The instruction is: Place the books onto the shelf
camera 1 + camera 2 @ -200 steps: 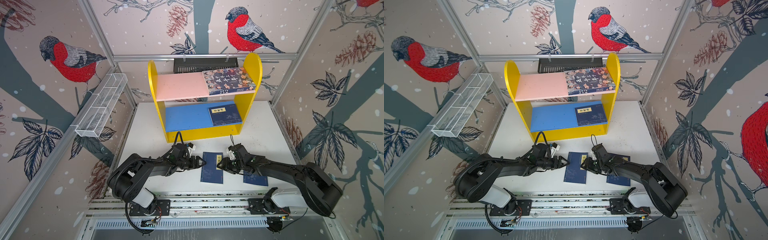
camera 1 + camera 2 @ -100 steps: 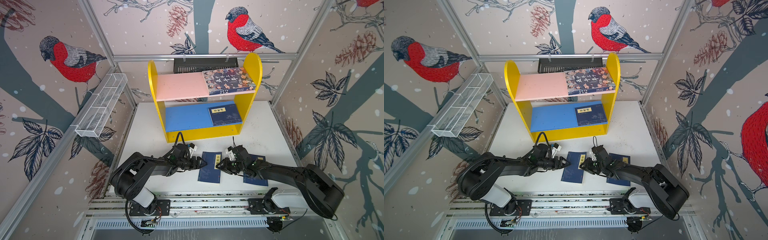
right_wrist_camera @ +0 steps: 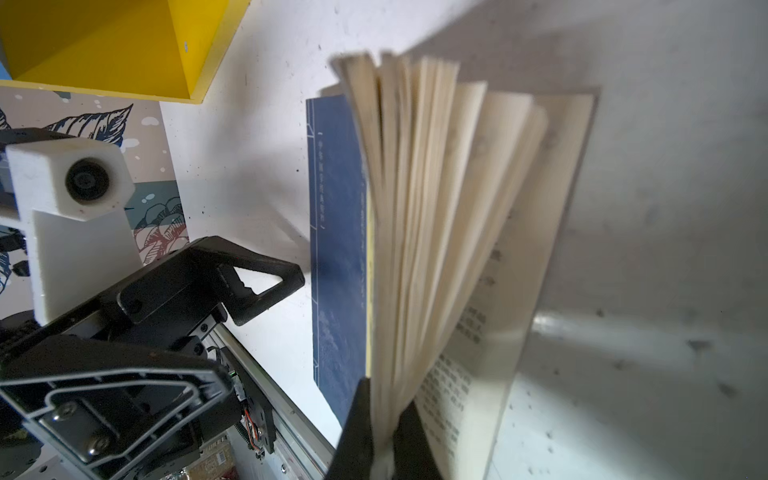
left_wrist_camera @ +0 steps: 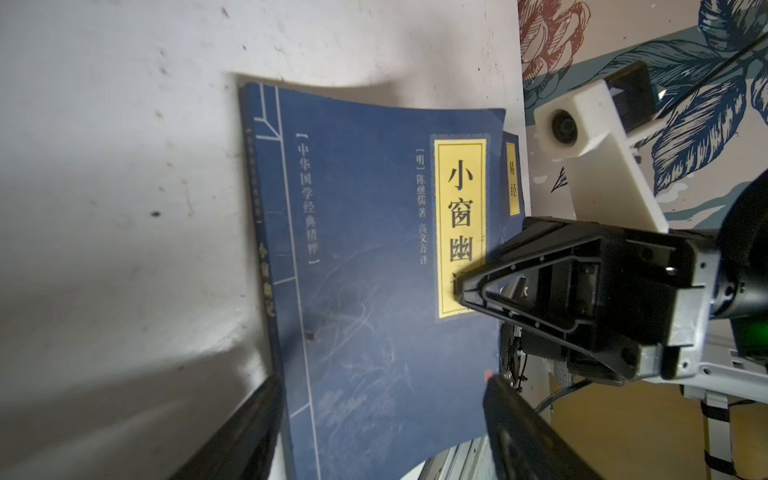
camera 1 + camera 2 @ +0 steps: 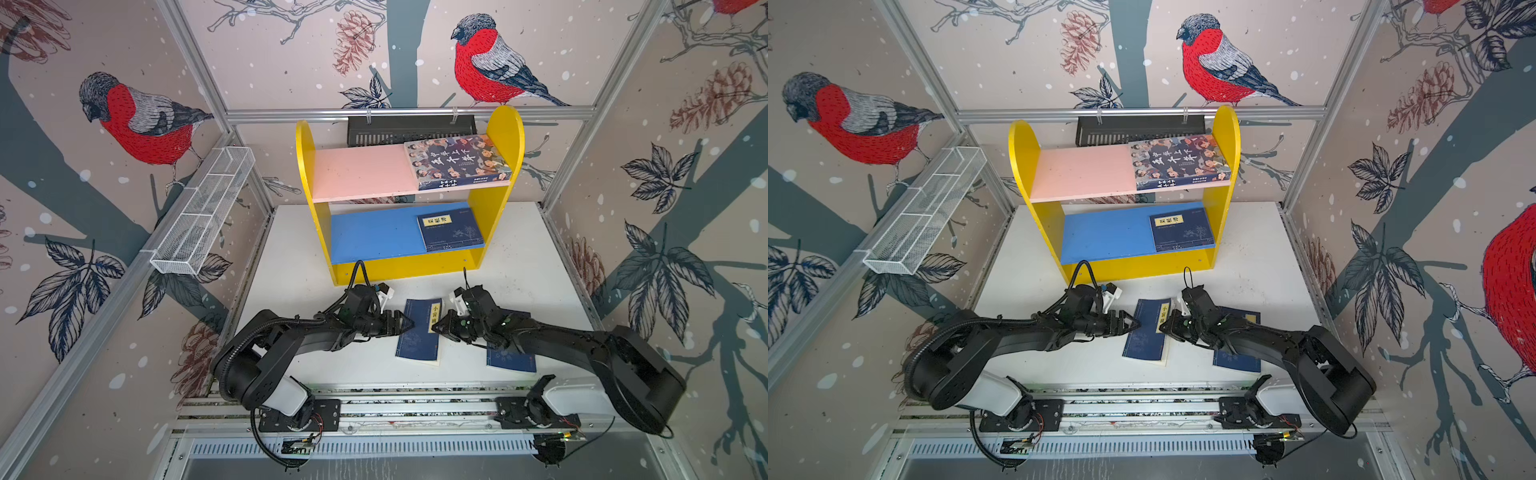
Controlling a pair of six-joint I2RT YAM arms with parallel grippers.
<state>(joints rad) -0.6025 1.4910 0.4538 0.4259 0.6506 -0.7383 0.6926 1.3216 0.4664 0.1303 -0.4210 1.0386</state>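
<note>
Both top views: the shelf point(image 5: 505, 137) stands at the back of the white table point(image 5: 291, 249). The cartoon-cover book point(image 5: 457, 162) lies flat at the right end of the pink upper board, with large characters "五千年" legible. The shelved navy book point(image 5: 451, 232) lies flat at the right end of the blue lower board; its yellow label is too small to read. The middle book point(image 5: 417, 332) lies on the table in front of the shelf, between the grippers. The second table book point(image 5: 511, 359) is just to its right, largely under the right arm. The left gripper point(image 5: 405, 325) is at the spine edge with jaws spread wide, holding nothing. The right gripper point(image 5: 435, 328) is at the opposite edge, on the yellow label. A white wire basket point(image 5: 203, 216) hangs on the left wall and a black slotted tray point(image 5: 411, 129) sits behind the shelf, both well apart from the arms. Left wrist view: the middle book point(image 4: 374, 291) label reads "小窗幽", the rest hidden by the right gripper point(image 4: 461, 286). The cover also reads "[明] 陈继儒 著 高文方 译" and "中华国学经典精粹", and it bows upward at the label edge. The second table book point(image 4: 513, 183) label reads "易经". The left fingers point(image 4: 249, 436) are blurred, one near each long edge. Right wrist view: the right gripper point(image 3: 386, 395) is clamped tight on a sheaf of pages of the middle book point(image 3: 336, 249). The pages fan out, and the print is too soft to read. The left gripper point(image 3: 257, 332) is just beside the spine; contact cannot be told.
</note>
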